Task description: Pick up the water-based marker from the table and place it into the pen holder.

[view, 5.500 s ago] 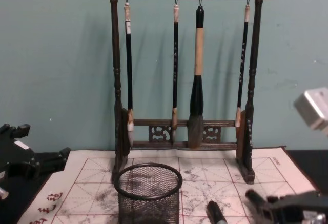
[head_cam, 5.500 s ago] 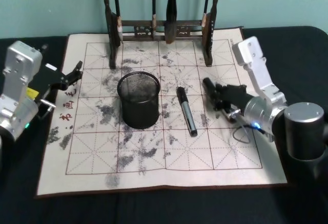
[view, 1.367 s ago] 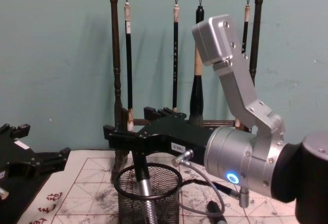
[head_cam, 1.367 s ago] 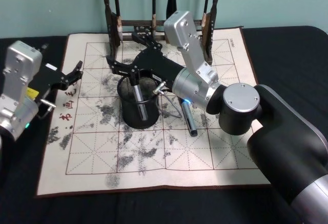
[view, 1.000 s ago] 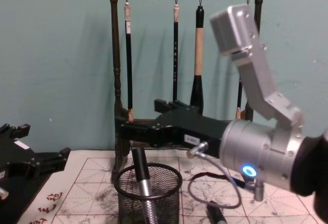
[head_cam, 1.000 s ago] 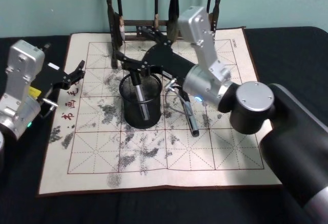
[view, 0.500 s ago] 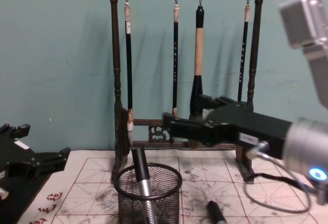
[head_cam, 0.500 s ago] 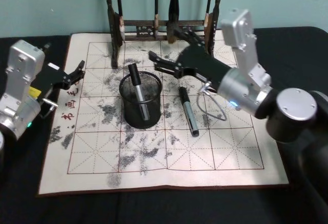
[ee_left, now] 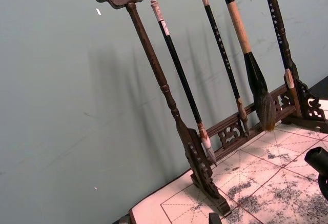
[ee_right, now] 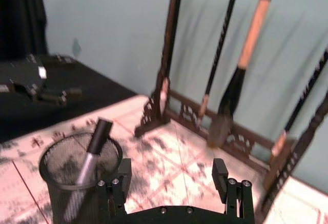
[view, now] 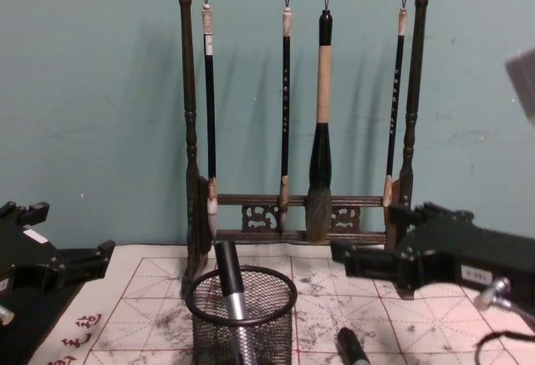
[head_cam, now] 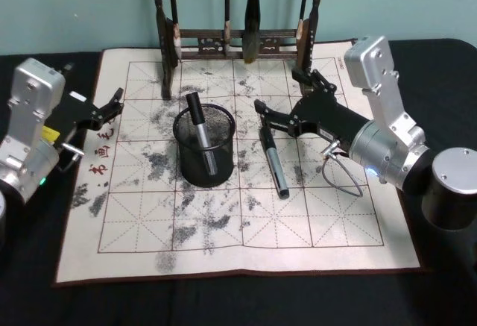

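In pen holder (head_cam: 179, 129): marker (head_cam: 197, 115) leaning, left of right hand (head_cam: 276, 90); hand spread wide, empty.

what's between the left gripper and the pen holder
Nothing but ink-stained mat between the left gripper and the holder, as the head view shows.

A plain blue-green wall (view: 92, 89) is seen behind everything; it is lit evenly, and soft shadows (ee_left: 110, 75) are thrown on it by a tall brush rack (view: 190, 114) of dark wood, placed just before it; four brushes (view: 323, 73) are hung upright from the carved top bar; below, a dark surface (head_cam: 440, 65) is seen; a dark curtain-like area (ee_right: 20, 14) is seen beside the wall.
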